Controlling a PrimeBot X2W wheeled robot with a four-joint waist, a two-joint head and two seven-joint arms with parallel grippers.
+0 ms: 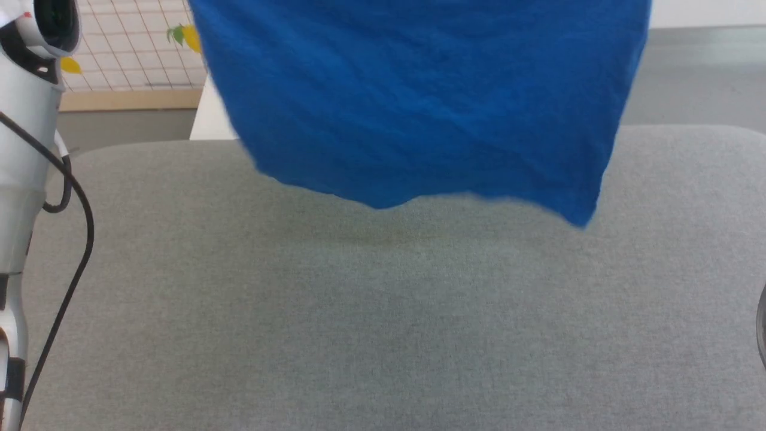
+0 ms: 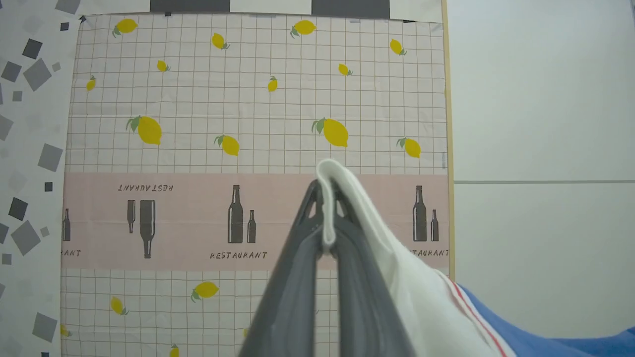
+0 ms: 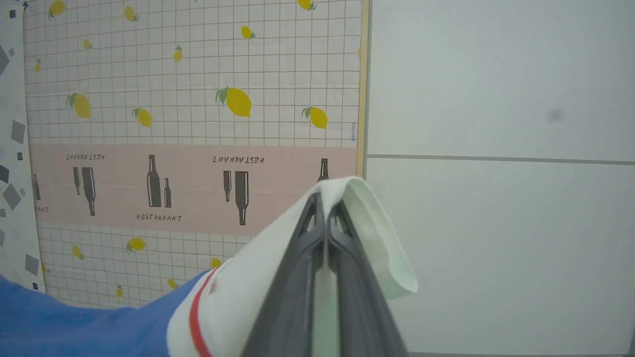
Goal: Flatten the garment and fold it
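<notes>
My left gripper (image 2: 326,210) has its two long dark fingers pressed tight together on the garment (image 2: 397,267), a soft royal-blue jersey T-shirt. They pinch a fold of one white short sleeve, which pokes up past the tips and drapes down the right side of that wrist view. My right gripper (image 3: 326,210) is clamped the same way on the other white sleeve, and the cloth wraps over both fingertips and falls away to either side. A thin red stripe edges each sleeve where it meets the blue body.

In the head view the body hangs in the air as a wide, lightly creased blue sheet. Its wavy bottom hem is above the grey fabric-covered table (image 1: 383,311); I cannot tell whether it brushes the surface. My pale left forearm (image 1: 24,149), with a black cable (image 1: 72,239) looping down it, stands at that view's left edge.

Beyond my fingers hangs a white grid-patterned cloth (image 2: 223,99) printed with yellow lemons and a pink band of bottles, beside a plain pale wall (image 3: 496,99).
</notes>
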